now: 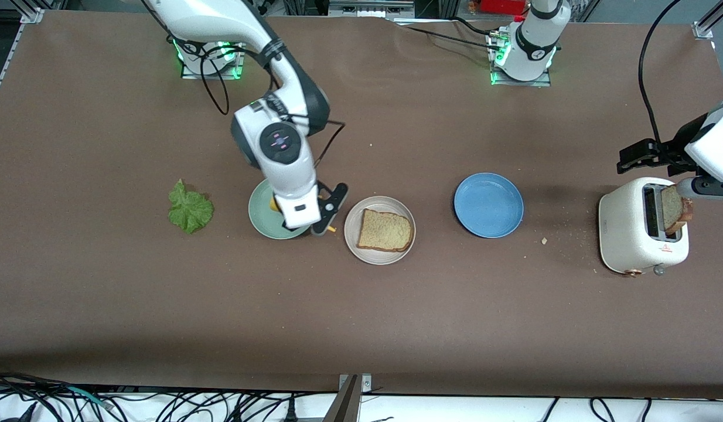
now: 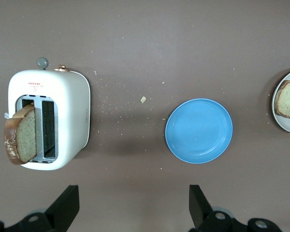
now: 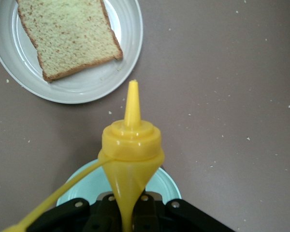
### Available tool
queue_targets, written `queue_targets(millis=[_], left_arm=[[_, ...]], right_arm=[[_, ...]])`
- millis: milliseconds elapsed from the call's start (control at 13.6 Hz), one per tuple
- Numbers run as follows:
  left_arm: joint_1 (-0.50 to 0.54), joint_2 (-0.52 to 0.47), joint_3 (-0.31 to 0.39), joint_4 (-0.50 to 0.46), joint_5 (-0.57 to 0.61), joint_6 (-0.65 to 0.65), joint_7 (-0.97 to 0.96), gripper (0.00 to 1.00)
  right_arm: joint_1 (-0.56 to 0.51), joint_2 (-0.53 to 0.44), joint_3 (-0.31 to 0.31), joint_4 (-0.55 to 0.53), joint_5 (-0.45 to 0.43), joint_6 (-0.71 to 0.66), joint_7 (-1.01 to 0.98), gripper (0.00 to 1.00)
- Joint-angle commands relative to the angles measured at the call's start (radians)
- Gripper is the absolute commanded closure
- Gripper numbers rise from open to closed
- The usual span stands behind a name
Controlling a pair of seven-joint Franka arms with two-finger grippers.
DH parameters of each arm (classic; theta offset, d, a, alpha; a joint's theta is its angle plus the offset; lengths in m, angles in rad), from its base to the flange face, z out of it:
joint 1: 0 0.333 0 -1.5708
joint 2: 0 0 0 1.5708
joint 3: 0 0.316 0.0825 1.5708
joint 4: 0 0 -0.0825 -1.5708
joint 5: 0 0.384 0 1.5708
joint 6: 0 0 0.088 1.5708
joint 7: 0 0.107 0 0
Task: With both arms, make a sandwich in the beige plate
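Observation:
One toasted bread slice (image 1: 385,230) lies flat on the beige plate (image 1: 353,234), which also shows in the right wrist view (image 3: 130,53). A second slice (image 1: 673,210) stands tilted in a slot of the white toaster (image 1: 625,228); it also shows in the left wrist view (image 2: 23,135). The lettuce leaf (image 1: 190,209) lies on the table toward the right arm's end. My right gripper (image 3: 130,212) is shut on a yellow squeeze bottle (image 3: 130,145) over the mint-green plate (image 1: 259,220), nozzle toward the beige plate. My left gripper (image 2: 134,208) is open and empty, up beside the toaster.
A blue plate (image 1: 488,205) sits empty between the beige plate and the toaster. Crumbs are scattered on the brown table around the toaster. Black cables trail from both arms.

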Motion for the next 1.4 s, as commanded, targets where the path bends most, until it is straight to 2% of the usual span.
queue_targets(millis=[0, 588, 1322], left_arm=[[0.002, 0.01, -0.006, 0.013, 0.038, 0.001, 0.009, 0.0], [0.002, 0.011, -0.006, 0.013, 0.036, 0.001, 0.009, 0.0], [0.004, 0.011, -0.006, 0.013, 0.041, 0.018, 0.009, 0.0]], right_arm=[[0.074, 0.013, -0.011, 0.007, -0.143, -0.014, 0.07, 1.0], [0.215, 0.085, -0.012, 0.008, -0.354, -0.073, 0.087, 1.0], [0.209, 0.098, -0.016, 0.045, -0.356, -0.105, 0.084, 1.0]])
